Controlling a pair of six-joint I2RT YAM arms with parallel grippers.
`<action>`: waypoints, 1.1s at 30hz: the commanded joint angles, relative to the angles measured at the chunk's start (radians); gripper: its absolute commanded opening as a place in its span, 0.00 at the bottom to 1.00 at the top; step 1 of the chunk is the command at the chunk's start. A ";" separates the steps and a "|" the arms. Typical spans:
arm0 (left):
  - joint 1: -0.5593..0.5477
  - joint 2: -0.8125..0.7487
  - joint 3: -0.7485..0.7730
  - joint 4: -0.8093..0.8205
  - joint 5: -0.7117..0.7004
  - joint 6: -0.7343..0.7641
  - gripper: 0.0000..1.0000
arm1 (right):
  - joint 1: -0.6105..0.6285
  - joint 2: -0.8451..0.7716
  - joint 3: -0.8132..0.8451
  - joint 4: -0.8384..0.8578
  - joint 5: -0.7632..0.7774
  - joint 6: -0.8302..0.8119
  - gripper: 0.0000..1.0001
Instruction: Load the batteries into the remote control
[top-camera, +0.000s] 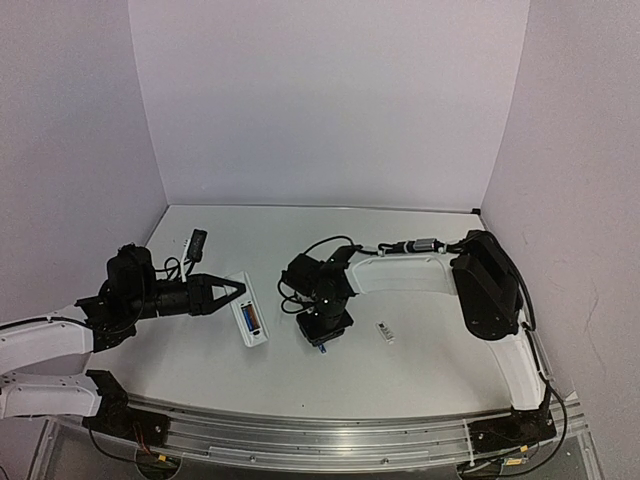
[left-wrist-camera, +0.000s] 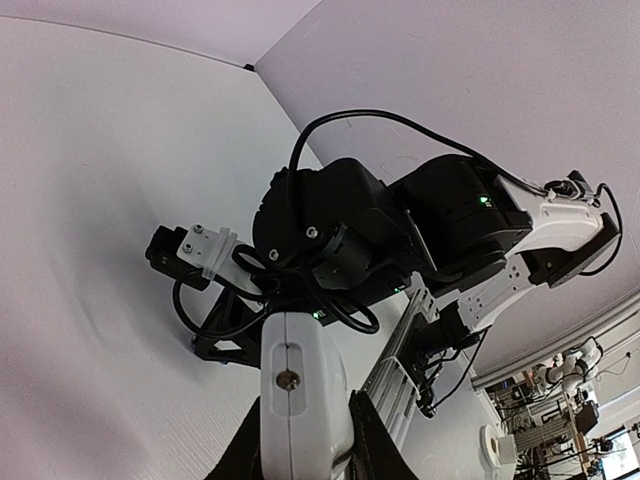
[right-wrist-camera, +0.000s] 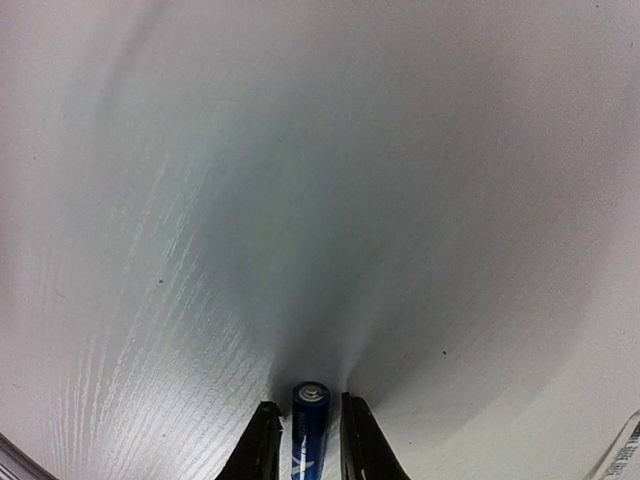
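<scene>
The white remote control (top-camera: 250, 322) is held back up above the table, and its open recess shows a blue and orange strip inside. My left gripper (top-camera: 234, 291) is shut on the remote's far end. In the left wrist view the remote's white end (left-wrist-camera: 300, 390) fills the gap between the dark fingers (left-wrist-camera: 375, 440). My right gripper (top-camera: 322, 338) points down at the table right of the remote. It is closing on a blue battery (right-wrist-camera: 309, 425), whose pale tip points at the table. The battery's blue end (top-camera: 322, 347) pokes out below the gripper.
A small white cover piece (top-camera: 385, 332) lies to the right of the right gripper. A small black object (top-camera: 197, 243) sits at the back right. The right arm (left-wrist-camera: 420, 230) looms close beyond the remote in the left wrist view.
</scene>
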 joint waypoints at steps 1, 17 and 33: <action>0.000 -0.008 0.000 0.056 -0.016 -0.013 0.00 | 0.002 0.023 0.024 -0.034 -0.015 0.013 0.15; 0.001 0.104 -0.044 0.254 -0.077 -0.184 0.00 | 0.002 -0.242 -0.036 0.047 0.101 -0.029 0.00; 0.004 0.255 0.023 0.521 -0.039 -0.358 0.00 | 0.030 -0.521 -0.220 0.647 -0.232 -0.048 0.00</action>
